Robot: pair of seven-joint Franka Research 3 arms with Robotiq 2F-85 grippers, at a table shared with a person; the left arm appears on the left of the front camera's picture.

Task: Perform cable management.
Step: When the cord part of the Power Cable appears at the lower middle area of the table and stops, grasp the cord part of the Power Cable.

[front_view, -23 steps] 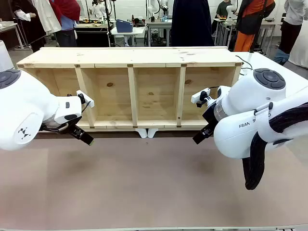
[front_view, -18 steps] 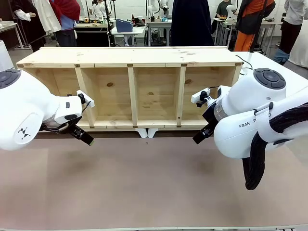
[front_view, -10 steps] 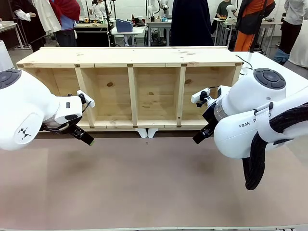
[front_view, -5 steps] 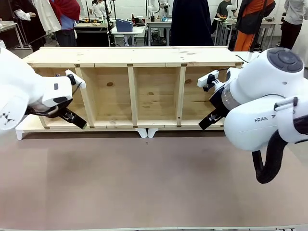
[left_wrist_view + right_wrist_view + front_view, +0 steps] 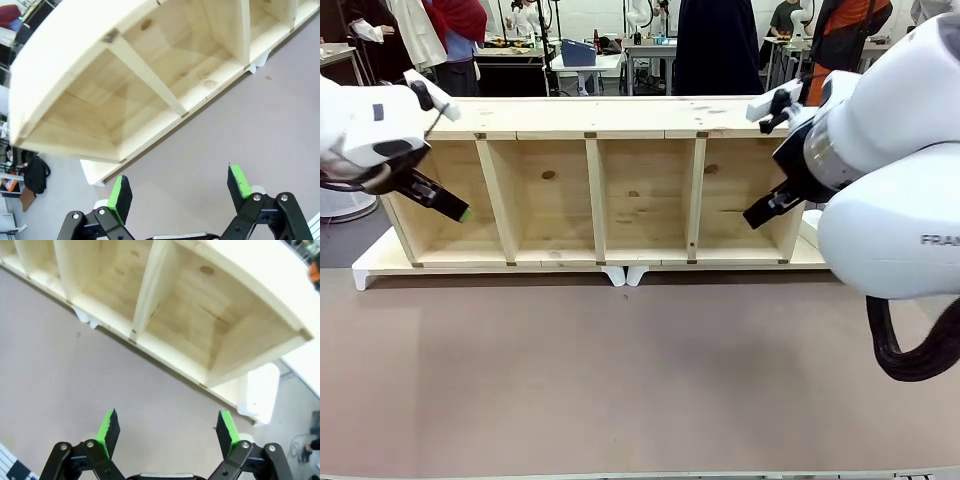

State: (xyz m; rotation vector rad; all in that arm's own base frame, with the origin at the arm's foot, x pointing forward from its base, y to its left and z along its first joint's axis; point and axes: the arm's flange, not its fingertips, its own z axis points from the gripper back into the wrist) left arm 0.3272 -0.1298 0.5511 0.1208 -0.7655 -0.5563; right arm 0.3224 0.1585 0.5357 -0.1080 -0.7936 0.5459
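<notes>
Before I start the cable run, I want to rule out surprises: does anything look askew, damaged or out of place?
Nothing stands out. The wooden shelf sits level on the table, its dividers straight and unbroken. The left gripper and right gripper hang open near its end compartments, touching nothing.

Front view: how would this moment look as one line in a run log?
left hand: open, holding nothing, in front of wooden shelf left end | right hand: open, holding nothing, in front of shelf right end | shelf on table

thin cable (barely visible), looped past shelf end
</notes>
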